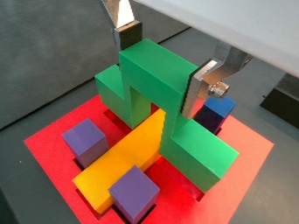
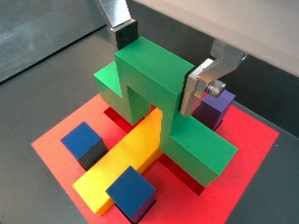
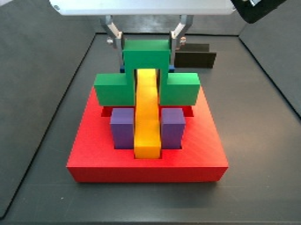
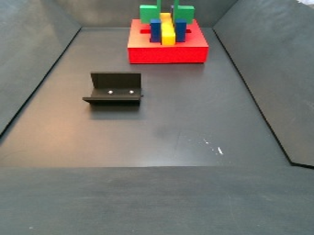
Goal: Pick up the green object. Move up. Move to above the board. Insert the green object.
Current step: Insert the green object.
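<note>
The green object is clamped between the gripper fingers above the board; it should be pressed straight down, legs astride the yellow bar.

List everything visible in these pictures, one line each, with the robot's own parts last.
green object: one, bright green, arch piece straddling the yellow bar on the board, its raised centre between the gripper fingers.
board: one, red, flat slab at the far end of the floor from the fixture.
yellow bar: one, yellow, lying along the board's middle, passing under the green arch.
purple blocks: two in a side view, purple, one each side of the yellow bar.
blue blocks: two in a wrist view, blue, one each side of the yellow bar.
fixture: one, dark, on the floor.
gripper: one, silver fingers shut on the green object's centre above the board.
</note>
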Available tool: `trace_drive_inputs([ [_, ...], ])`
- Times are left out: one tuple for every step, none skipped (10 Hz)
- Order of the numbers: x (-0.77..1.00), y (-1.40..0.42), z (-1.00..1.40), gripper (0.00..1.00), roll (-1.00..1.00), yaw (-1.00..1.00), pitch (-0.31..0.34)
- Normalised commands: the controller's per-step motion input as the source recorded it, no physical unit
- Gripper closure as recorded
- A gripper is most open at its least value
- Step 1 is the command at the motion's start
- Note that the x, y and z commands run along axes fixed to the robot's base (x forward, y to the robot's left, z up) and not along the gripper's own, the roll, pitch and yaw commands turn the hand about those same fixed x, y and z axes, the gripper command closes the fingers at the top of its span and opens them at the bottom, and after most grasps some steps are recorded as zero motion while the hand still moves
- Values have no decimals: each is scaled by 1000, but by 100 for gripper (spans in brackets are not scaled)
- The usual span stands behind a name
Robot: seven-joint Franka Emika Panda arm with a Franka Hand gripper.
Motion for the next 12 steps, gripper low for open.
trace_drive_inputs([
  [0, 0, -83, 100, 46, 80, 0],
  [0, 0, -54, 100, 59, 77, 0],
  [6, 9, -54, 100, 47, 43, 11],
  [243, 0, -143, 100, 19, 0, 0],
  [263, 0, -183, 100, 14, 0, 0],
  [269, 0, -183, 100, 19, 0, 0],
  [234, 0, -171, 100, 21, 0, 0],
  [209, 0, -163, 100, 30, 0, 0],
  [134, 0, -140, 100, 41, 0, 0],
  [0, 26, -126, 100, 24, 0, 0],
  [0, 31, -109, 100, 3, 0, 0],
  [0, 0, -114, 100, 0, 0, 0],
])
